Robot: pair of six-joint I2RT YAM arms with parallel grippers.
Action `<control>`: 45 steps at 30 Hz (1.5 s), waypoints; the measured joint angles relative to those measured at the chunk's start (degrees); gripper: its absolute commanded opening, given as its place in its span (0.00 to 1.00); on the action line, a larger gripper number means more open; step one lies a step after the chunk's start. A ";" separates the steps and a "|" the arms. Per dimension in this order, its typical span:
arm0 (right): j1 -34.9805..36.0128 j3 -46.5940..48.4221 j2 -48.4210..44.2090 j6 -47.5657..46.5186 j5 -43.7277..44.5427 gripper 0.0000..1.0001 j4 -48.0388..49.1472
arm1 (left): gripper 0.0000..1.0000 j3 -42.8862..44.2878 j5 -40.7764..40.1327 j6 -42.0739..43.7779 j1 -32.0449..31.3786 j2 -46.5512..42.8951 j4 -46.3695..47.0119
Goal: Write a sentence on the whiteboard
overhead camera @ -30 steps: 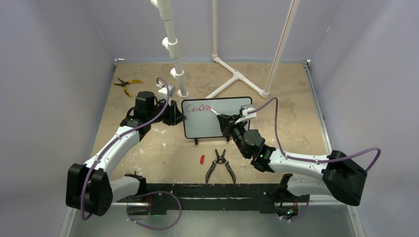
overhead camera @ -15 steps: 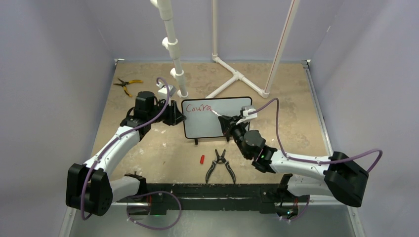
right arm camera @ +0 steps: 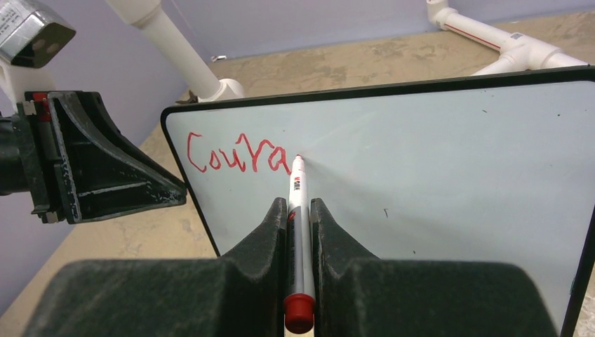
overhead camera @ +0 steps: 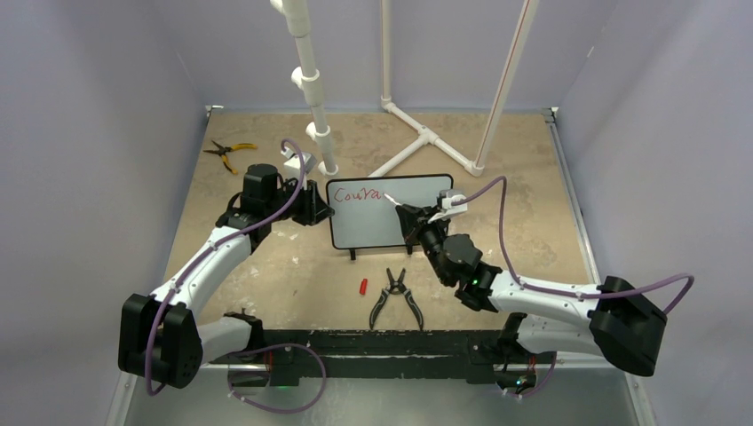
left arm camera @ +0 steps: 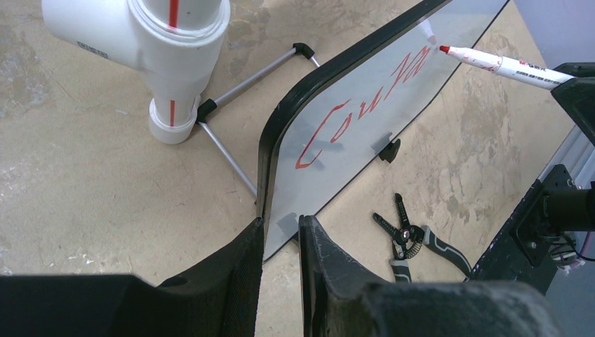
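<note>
The whiteboard (overhead camera: 391, 213) stands upright mid-table on small black feet. Red letters "Coura" (overhead camera: 356, 193) run along its top left; they also show in the right wrist view (right arm camera: 235, 154) and the left wrist view (left arm camera: 365, 105). My left gripper (left arm camera: 281, 225) is shut on the whiteboard's left edge (left arm camera: 265, 175) and steadies it. My right gripper (right arm camera: 298, 207) is shut on a white marker with a red end (right arm camera: 297, 232). Its red tip (right arm camera: 297, 159) hovers just off the board, right of the last letter.
Black-handled pliers (overhead camera: 396, 297) and a red marker cap (overhead camera: 362, 287) lie in front of the board. Yellow-handled pliers (overhead camera: 224, 153) lie at the far left. White PVC pipes (overhead camera: 417, 133) stand behind the board, one post (left arm camera: 172, 63) close to its left edge.
The right arm has shifted slightly right and the marker tip has moved up beside the last letter. The left arm and the board have not moved.
</note>
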 measured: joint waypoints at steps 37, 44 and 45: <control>0.00 -0.04 2.14 -1.51 -0.33 0.00 0.92 | 0.24 0.00 -0.04 0.00 0.00 0.02 -0.09; 0.02 -0.04 1.62 -1.09 -0.09 0.00 -0.39 | 0.24 0.00 -0.04 0.00 0.00 0.00 -0.09; 0.02 -0.04 1.44 -1.05 0.04 0.00 -0.55 | 0.24 0.00 -0.04 0.00 0.00 0.02 -0.09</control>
